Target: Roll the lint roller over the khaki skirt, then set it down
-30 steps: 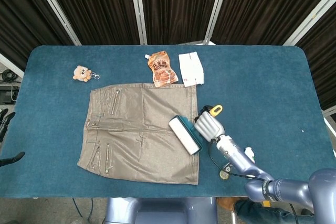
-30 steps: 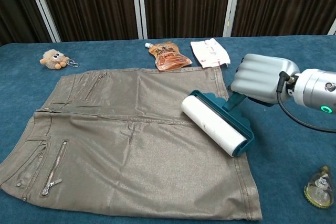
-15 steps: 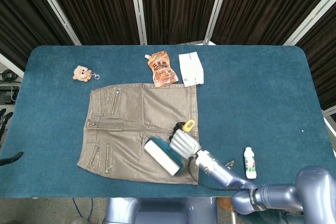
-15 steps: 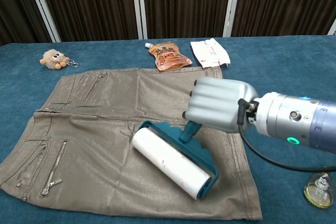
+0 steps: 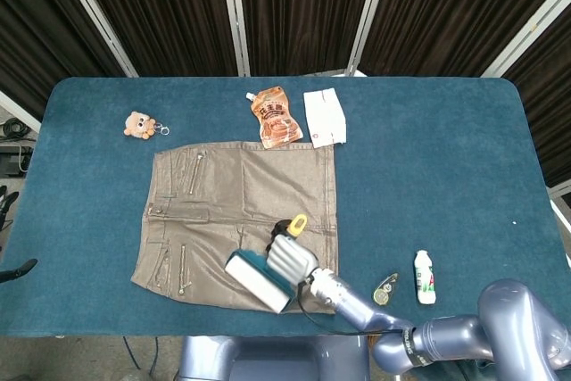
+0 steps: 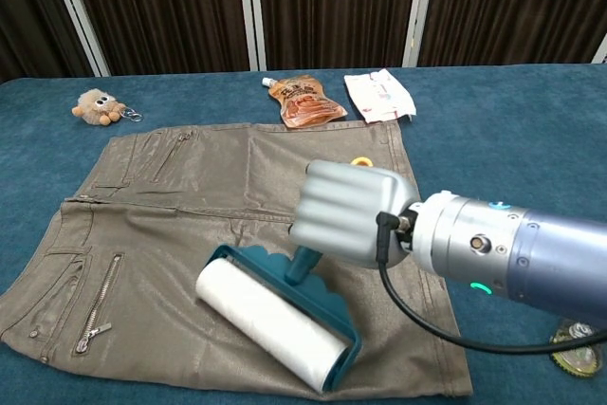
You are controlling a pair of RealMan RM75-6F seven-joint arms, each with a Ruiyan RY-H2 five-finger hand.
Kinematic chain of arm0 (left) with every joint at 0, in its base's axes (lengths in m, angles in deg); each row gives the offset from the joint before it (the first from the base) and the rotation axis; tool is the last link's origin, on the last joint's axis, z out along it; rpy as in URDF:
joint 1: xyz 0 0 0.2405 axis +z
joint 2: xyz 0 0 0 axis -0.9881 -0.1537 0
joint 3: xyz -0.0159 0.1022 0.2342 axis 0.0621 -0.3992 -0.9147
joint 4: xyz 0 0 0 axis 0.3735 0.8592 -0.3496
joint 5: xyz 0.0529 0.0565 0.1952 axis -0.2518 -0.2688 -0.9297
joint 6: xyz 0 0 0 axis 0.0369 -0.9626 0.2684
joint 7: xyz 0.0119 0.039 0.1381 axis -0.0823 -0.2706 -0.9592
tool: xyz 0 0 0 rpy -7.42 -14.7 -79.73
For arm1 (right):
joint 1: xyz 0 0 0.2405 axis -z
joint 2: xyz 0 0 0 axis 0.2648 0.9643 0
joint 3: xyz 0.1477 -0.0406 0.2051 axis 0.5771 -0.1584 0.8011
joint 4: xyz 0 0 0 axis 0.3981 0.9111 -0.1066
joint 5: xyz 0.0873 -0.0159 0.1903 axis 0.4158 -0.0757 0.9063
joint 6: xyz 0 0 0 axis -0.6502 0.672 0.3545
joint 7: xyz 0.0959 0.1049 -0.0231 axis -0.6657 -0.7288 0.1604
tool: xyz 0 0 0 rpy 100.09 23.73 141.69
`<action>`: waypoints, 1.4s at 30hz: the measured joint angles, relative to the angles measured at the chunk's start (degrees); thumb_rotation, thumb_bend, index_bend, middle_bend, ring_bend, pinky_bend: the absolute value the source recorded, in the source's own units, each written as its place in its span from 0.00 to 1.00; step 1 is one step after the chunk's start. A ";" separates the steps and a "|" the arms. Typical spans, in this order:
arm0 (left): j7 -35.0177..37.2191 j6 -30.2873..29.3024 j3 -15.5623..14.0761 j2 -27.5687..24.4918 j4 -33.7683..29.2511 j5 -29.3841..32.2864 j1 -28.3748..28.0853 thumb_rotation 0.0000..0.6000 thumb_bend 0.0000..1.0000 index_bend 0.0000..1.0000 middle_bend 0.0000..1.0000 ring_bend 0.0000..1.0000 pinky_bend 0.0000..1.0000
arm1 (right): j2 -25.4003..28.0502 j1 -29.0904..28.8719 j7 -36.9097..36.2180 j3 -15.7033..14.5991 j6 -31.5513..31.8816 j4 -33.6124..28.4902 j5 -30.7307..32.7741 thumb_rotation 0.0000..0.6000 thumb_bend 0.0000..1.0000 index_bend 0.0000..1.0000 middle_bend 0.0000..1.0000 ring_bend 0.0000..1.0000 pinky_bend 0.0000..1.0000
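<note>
- While your right robot hand (image 6: 349, 212) grips the lint roller (image 6: 273, 318) by its teal handle, fingers wrapped tight around the stem, the white drum lies on the khaki skirt (image 6: 190, 225) near the bottom right of the garment as the chest camera frames it, close to the edge nearest the robot.
- From overhead, the lint roller (image 5: 257, 277) sits on the skirt's near-right corner, drum slanted across the cloth, with the right robot hand (image 5: 291, 260) just behind it and a yellow loop at the handle's end poking above the fingers.
- You are, by my reading, in the rolling step: the drum is in contact with the fabric and nothing has been set down.
- How much of the khaki skirt (image 5: 241, 220) is covered you cannot judge from this moment alone; the zip pockets on the left side and the far edge lie well apart from the roller.
- What is left, as I judge it: finish whatever passes you want, then lift off and lay the roller on bare blue counter (image 5: 446, 149); open room shows to the right of the skirt.
- Your left robot hand appears at the left edge of the head view.
- Around the skirt: a brown pouch (image 5: 274, 118) and a white packet (image 5: 325, 117) just beyond its far edge, a plush keychain (image 5: 138, 124) off its far-left corner, and a small white bottle (image 5: 425, 276) and a little clear correction-tape dispenser to the right.
</note>
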 measured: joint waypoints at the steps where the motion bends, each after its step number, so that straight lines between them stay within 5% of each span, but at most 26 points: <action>1: -0.05 0.00 -0.01 0.01 0.00 -0.02 -0.01 1.00 0.04 0.00 0.00 0.00 0.00 | 0.37 0.14 -0.12 -0.02 0.26 0.44 0.26 1.00 0.92 0.50 0.50 0.40 0.40; 27: -4.23 1.18 -0.12 1.52 -0.98 0.67 -0.68 1.00 0.04 0.00 0.00 0.00 0.00 | 9.45 8.15 -18.62 -0.30 0.54 18.86 7.08 1.00 0.90 0.49 0.50 0.39 0.40; 29: -4.12 1.12 -0.12 1.48 -1.03 0.66 -0.64 1.00 0.04 0.00 0.00 0.00 0.00 | 9.51 8.62 -19.59 -0.10 0.33 19.35 7.68 1.00 0.76 0.41 0.47 0.34 0.40; 31: -3.99 1.08 -0.13 1.39 -1.09 0.63 -0.62 1.00 0.04 0.00 0.00 0.00 0.00 | 9.54 9.21 -20.54 0.16 0.29 19.89 8.27 1.00 0.36 0.18 0.32 0.21 0.35; 33: -3.86 1.04 -0.14 1.31 -1.13 0.58 -0.61 1.00 0.04 0.00 0.00 0.00 0.00 | 9.65 9.64 -21.00 0.41 0.32 19.86 9.05 1.00 0.06 0.03 0.16 0.10 0.27; 37: -3.50 1.03 -0.19 1.11 -1.26 0.44 -0.59 1.00 0.04 0.00 0.00 0.00 0.00 | 10.51 10.25 -20.75 1.14 0.85 17.82 11.52 1.00 0.00 0.00 0.01 0.00 0.11; 42: -1.66 0.05 -0.40 0.20 -1.68 -0.66 -0.17 1.00 0.04 0.00 0.00 0.00 0.00 | 14.34 12.04 -22.18 2.53 4.92 10.49 12.34 1.00 0.00 0.00 0.00 0.00 0.00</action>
